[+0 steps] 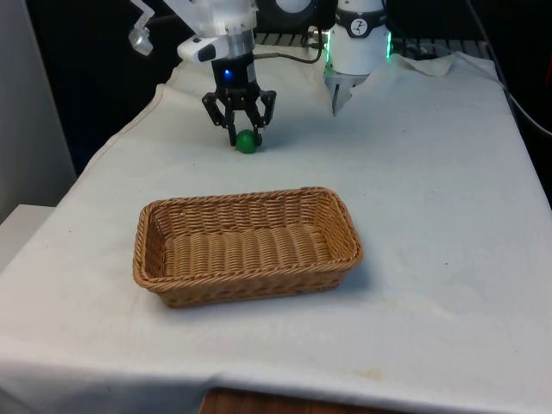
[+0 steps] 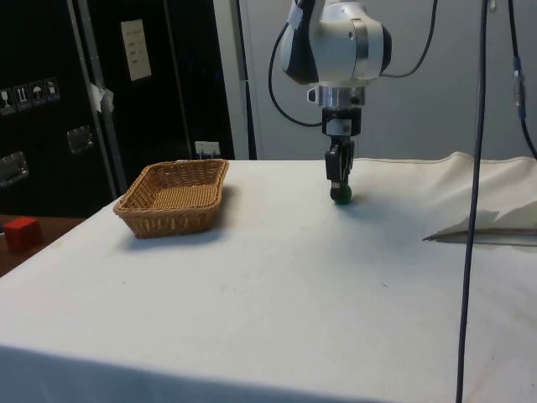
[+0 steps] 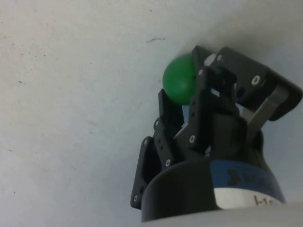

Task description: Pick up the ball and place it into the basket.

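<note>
A small green ball (image 1: 247,141) rests on the white cloth at the far side of the table, behind the basket. My gripper (image 1: 245,136) points straight down over it, with one finger on each side pressed against the ball. From the side, the ball (image 2: 341,198) sits on the cloth right under my gripper (image 2: 340,186). The wrist view has the ball (image 3: 177,80) held between the two fingertips (image 3: 165,101). The oblong wicker basket (image 1: 147,259) stands nearer the front edge, with nothing inside it.
Bare white cloth (image 1: 431,216) stretches around the basket and towards the front view's right. A fold of cloth (image 2: 478,227) lies raised at the side view's right. A small red block (image 2: 23,232) stands off the table beyond the basket.
</note>
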